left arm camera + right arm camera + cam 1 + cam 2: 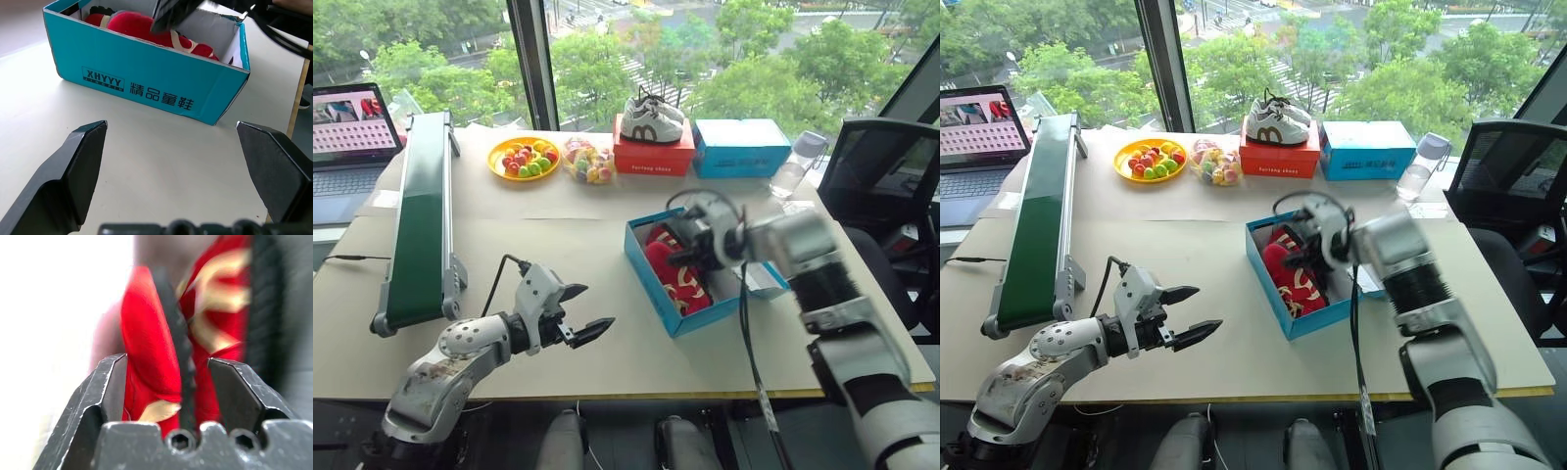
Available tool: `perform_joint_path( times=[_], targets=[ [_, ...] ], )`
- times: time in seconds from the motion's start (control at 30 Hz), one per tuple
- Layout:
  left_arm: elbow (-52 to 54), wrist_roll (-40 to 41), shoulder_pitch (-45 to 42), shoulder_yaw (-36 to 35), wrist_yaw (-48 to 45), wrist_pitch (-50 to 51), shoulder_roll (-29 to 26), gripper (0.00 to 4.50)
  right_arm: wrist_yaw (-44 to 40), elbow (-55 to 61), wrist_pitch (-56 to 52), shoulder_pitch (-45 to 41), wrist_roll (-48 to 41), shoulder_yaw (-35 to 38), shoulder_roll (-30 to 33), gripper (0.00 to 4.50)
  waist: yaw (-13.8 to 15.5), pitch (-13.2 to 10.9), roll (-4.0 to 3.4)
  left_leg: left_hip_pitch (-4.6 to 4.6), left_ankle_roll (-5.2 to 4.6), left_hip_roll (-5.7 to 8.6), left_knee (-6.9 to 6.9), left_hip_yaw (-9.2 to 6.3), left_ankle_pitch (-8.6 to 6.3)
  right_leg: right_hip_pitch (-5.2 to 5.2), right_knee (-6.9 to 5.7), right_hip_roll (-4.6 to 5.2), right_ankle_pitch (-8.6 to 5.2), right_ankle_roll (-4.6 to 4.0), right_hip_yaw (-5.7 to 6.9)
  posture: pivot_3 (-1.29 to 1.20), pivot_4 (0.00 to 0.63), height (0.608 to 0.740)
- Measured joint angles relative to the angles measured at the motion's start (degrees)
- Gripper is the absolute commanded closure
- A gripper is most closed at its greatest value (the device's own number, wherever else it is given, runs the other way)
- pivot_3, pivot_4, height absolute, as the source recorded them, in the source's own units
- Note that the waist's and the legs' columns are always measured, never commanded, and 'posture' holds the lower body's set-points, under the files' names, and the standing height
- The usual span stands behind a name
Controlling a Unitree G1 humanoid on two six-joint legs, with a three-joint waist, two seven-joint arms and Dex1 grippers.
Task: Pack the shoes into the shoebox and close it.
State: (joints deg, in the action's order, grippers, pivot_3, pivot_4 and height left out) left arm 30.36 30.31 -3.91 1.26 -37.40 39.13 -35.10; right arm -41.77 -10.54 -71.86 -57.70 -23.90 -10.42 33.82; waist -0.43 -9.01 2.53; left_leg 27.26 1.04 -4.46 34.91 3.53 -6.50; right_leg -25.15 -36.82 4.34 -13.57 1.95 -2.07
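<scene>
Left eye view: the pair of small, soft red shoes with yellowish markings (677, 269) lies inside the bright blue cardboard shoebox with a white interior (658, 300), which sits open on the pale tabletop (558, 235) a little right of centre. The right gripper (690, 243) hangs over the box's far end, just above the shoes. In its wrist view the two black fingers (110, 382) stand apart with red fabric and the black edge of a sole between them, pinching nothing that I can make out. The left gripper (579, 315) waits low over the table, near the box's front-left corner but apart from it, fingers spread wide and empty.

The packing looks done, so the closing is the step in hand. To do it well, lift the right gripper straight clear so it drags no shoe along. Check that both shoes sit below the rim. The lid lies on the far right side, partly hidden behind the arm. Steady the near wall with the left gripper while the right folds the lid over.
</scene>
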Motion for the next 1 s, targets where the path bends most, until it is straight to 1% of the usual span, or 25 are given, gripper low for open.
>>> perform_joint_path(
  times=[0.1, 0.2, 0.3, 0.33, 0.37, 0.4, 0.43, 0.53, 0.57, 0.6, 0.63, 0.7, 0.77, 0.8, 0.87, 0.9, 0.97, 1.0],
  targets=[
    [-0.1, 0.0, -0.7, 0.1, -0.4, 0.0, 0.0, 0.00, -3.1, 8.3, -8.6, -1.2, -6.5, 6.2, 4.1, 1.29, 0.1, 0.0, 0.00, 0.02, -0.08, 0.00, -0.10, -0.02, -0.08, 0.01, 0.01, -0.03, -0.23, 0.03, 0.00, 0.00, 0.150, 0.736],
    [-1.1, 0.0, -1.4, 0.2, -0.9, 0.0, 0.0, 0.00, -5.3, 14.8, -13.9, -0.7, -11.9, 11.5, 7.8, 1.29, 0.2, 0.0, 0.00, 0.04, -0.25, 0.02, -0.09, -0.02, -0.23, 0.03, 0.04, -0.03, -0.34, 0.06, 0.00, 0.00, 0.150, 0.736],
    [-2.2, -0.8, -2.5, 1.1, -1.3, 0.0, 0.1, 0.00, -5.0, 19.4, -17.2, 3.8, -14.1, 17.0, 9.3, 2.00, 0.4, 0.0, 0.01, 0.02, -0.25, 0.03, -0.01, -0.02, -0.23, 0.12, 0.07, -0.02, -0.35, 0.09, 0.00, 0.00, 0.150, 0.736],
    [-2.5, -0.8, -3.1, 1.6, -1.5, -0.1, 0.5, 0.00, -4.1, 21.9, -17.7, 8.9, -14.5, 18.9, 10.6, 2.38, 0.7, 0.0, 0.04, 0.01, -0.25, 0.04, 0.08, -0.05, -0.23, 0.21, 0.09, 0.00, -0.35, 0.12, 0.03, 0.00, 0.150, 0.736],
    [-2.7, -0.8, -3.4, 2.0, -1.6, -0.2, 0.6, 0.00, -3.5, 23.8, -17.7, 13.2, -14.4, 19.2, 12.0, 2.75, 1.1, 0.0, 0.05, 0.02, -0.25, 0.06, 0.15, -0.05, -0.23, 0.23, 0.09, 0.04, -0.36, 0.16, 0.03, 0.00, 0.150, 0.736],
    [-3.1, -0.9, -3.6, 2.1, -1.7, -0.2, 0.7, 0.00, -3.0, 25.4, -17.5, 17.8, -14.4, 19.2, 13.4, 2.98, 1.3, 0.0, 0.04, 0.02, -0.25, 0.10, 0.18, -0.04, -0.23, 0.25, 0.09, 0.08, -0.37, 0.20, 0.02, 0.00, 0.150, 0.736],
    [-4.2, -1.1, -3.9, 2.3, -1.9, -0.2, 0.7, 0.00, -2.8, 27.2, -17.2, 22.7, -14.3, 19.0, 15.0, 3.45, 1.3, 0.0, -0.03, 0.05, -0.25, 0.13, 0.31, 0.01, -0.23, 0.21, 0.08, 0.11, -0.41, 0.16, -0.11, 0.00, 0.150, 0.736],
    [-5.6, -1.3, -4.6, 2.6, -2.3, -0.5, 0.9, 0.00, -3.9, 31.9, -15.0, 29.8, -14.6, 18.0, 20.3, 4.42, 0.8, 0.0, -0.20, -0.02, -0.26, 0.16, 0.39, 0.03, -0.22, 0.22, 0.08, 0.08, -0.43, 0.03, -0.26, 0.00, 0.150, 0.736],
    [-5.9, -1.5, -5.0, 2.7, -2.4, -0.7, 1.1, 0.00, -4.5, 33.1, -13.9, 31.6, -14.5, 17.8, 22.2, 4.42, 0.7, 0.0, -0.19, -0.10, -0.26, 0.15, 0.40, 0.01, -0.22, 0.27, 0.08, 0.06, -0.45, 0.05, -0.26, 0.00, 0.150, 0.736],
    [-6.4, -1.8, -5.8, 3.0, -2.6, -1.1, 1.6, 0.00, -5.5, 34.7, -10.9, 34.7, -13.8, 16.8, 25.6, 4.42, 0.8, 0.0, -0.21, -0.15, -0.26, 0.15, 0.40, 0.00, -0.23, 0.35, 0.09, 0.06, -0.48, 0.06, -0.25, 0.00, 0.150, 0.736],
    [-6.6, -2.0, -6.2, 3.2, -2.7, -1.6, 1.8, 0.00, -6.5, 36.0, -8.1, 38.5, -12.6, 14.8, 29.1, 4.42, 0.9, 0.0, -0.19, -0.31, -0.25, 0.14, 0.39, -0.01, -0.23, 0.51, 0.11, 0.05, -0.68, 0.28, -0.22, 0.00, 0.150, 0.736],
    [-7.0, -2.0, -7.0, 3.4, -3.6, -2.4, 2.2, 0.00, -7.1, 35.6, -2.8, 43.7, -9.4, 10.4, 32.3, 4.42, 0.8, 0.0, -0.18, -0.56, -0.19, 0.14, 0.39, 0.01, -0.27, 0.80, 0.23, 0.08, -0.73, 0.31, -0.23, 0.00, 0.150, 0.736],
    [-7.0, -2.0, -7.3, 3.5, -4.4, -3.6, 2.6, 0.00, -7.1, 34.0, 0.9, 45.8, -7.0, 7.2, 32.7, 4.42, 0.5, 0.0, -0.19, -0.55, 0.13, 0.14, 0.39, 0.05, -0.47, 0.80, 0.27, 0.10, -0.71, 0.32, -0.27, 0.00, 0.150, 0.736],
    [-7.0, -2.2, -7.4, 3.8, -4.7, -4.2, 2.7, 0.00, -6.6, 32.7, 1.6, 45.7, -6.4, 6.5, 32.2, 4.42, 0.3, 0.0, -0.19, -0.58, 0.13, 0.14, 0.39, 0.06, -0.47, 0.80, 0.26, 0.09, -0.70, 0.34, -0.29, 0.00, 0.150, 0.736],
    [-7.0, -3.3, -7.4, 4.7, -5.9, -6.0, 2.4, 0.00, -3.1, 27.1, 1.4, 43.5, -5.1, 7.1, 26.6, 4.42, -0.1, 0.0, -0.09, -0.75, 0.13, 0.11, 0.41, 0.01, -0.47, 0.97, 0.29, 0.03, -0.68, 0.33, -0.27, 0.00, 0.150, 0.736],
    [-6.9, -3.5, -7.4, 5.1, -6.4, -6.5, 2.1, 0.00, -1.3, 24.1, 0.8, 42.1, -4.9, 8.2, 22.9, 4.42, -0.3, 0.0, -0.07, -0.79, 0.13, 0.12, 0.41, 0.01, -0.47, 0.99, 0.26, 0.02, -0.68, 0.33, -0.30, 0.00, 0.150, 0.736],
    [-6.6, -3.7, -7.4, 5.7, -7.2, -6.6, 1.5, 0.00, 4.1, 17.5, -0.2, 39.5, -4.1, 11.7, 14.8, 4.42, -0.4, 0.0, -0.08, -0.81, 0.01, 0.15, 0.41, 0.00, -0.39, 0.98, 0.16, 0.01, -0.65, 0.37, -0.34, 0.00, 0.150, 0.736],
    [-6.3, -3.7, -7.4, 6.0, -7.4, -6.6, 1.4, 0.00, 6.4, 15.0, -0.6, 38.7, -3.6, 13.4, 12.1, 4.42, -0.4, 0.0, -0.08, -0.80, -0.22, 0.17, 0.41, -0.02, -0.25, 0.99, 0.14, 0.01, -0.66, 0.38, -0.35, 0.00, 0.150, 0.736]
  ],
)
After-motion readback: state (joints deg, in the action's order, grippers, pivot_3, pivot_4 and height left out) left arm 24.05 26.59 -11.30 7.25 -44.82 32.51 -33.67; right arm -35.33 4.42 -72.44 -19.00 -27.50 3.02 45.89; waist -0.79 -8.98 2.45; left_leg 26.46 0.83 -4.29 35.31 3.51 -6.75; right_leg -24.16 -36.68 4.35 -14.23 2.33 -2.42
